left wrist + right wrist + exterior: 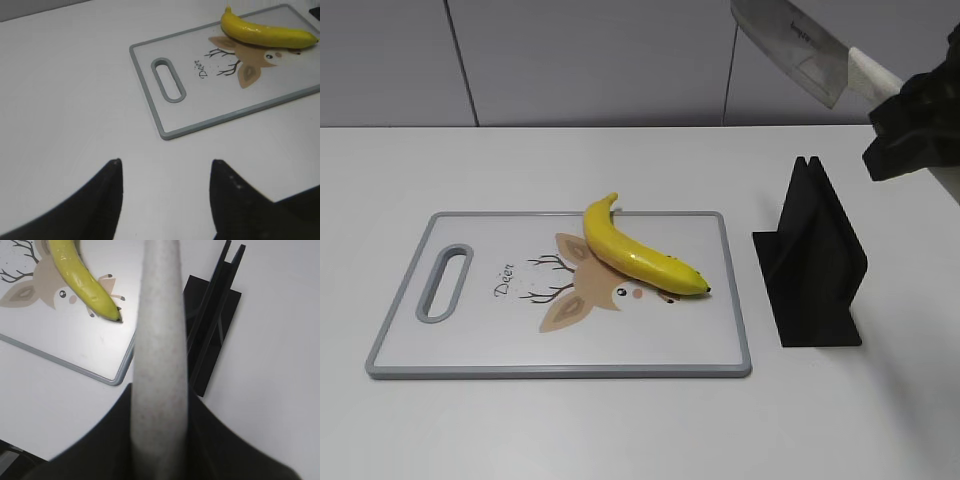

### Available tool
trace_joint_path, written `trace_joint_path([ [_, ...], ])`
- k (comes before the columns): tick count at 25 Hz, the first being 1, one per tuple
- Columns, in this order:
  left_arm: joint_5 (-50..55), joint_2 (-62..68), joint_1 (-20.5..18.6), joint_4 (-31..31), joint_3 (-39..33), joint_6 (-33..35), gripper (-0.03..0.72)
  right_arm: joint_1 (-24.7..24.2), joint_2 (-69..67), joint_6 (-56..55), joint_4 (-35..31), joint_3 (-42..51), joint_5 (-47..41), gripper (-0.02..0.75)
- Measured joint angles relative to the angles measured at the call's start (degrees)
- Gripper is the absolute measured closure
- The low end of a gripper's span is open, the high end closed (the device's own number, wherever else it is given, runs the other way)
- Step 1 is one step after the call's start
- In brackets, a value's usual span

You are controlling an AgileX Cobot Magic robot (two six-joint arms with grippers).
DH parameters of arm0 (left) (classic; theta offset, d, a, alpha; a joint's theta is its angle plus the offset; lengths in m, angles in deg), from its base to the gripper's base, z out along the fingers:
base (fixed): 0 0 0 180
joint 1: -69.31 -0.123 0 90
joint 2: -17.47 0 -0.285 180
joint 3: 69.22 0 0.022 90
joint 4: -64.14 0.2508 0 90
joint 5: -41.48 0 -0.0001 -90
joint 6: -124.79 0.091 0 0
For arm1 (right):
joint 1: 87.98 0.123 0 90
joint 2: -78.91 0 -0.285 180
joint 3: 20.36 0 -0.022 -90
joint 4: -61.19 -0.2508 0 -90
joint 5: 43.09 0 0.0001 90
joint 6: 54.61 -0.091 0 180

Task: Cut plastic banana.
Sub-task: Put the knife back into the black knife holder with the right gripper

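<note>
While the right hand [912, 112] hangs high at the upper right of the exterior view, it is clamped on the pale handle of a knife [800, 42], whose broad blade is raised in the air, above the black knife stand [812, 262]. On the right wrist view the handle fills the middle of the picture, squeezed between the dark fingers [210, 440].

Down on the white bench [620, 430], the banana [638, 254] lies on the cutting board [470, 368], right over the printed deer face, stem toward the board's far edge and dark tip pointing toward its right edge, close to that edge but well inside the grey rim. Left half of the board, around the oval handle slot, is bare. Between the board's right edge and the stand runs a narrow strip of open bench; the two are near but apart.

Over on the left, the left hand [165, 172] sits well back from the board's handle end, its two dark fingers [107, 187] spread apart with nothing between them, bare bench beneath.

Behind the bench stands a plain pale grey panelled wall [590, 60] with thin dark seams.
</note>
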Motion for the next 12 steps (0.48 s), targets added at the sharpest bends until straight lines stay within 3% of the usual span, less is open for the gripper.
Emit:
trace_joint_path([
  [5, 0.54, -7.34, 0.0, 0.0, -0.64, 0.05, 0.145, 0.0, 0.0, 0.32, 0.0, 0.0, 0.1, 0.556],
  [12, 0.42, -7.86, 0.0, 0.0, -0.86, 0.12, 0.145, 0.0, 0.0, -1.04, -0.02, 0.07, 0.29, 0.556],
])
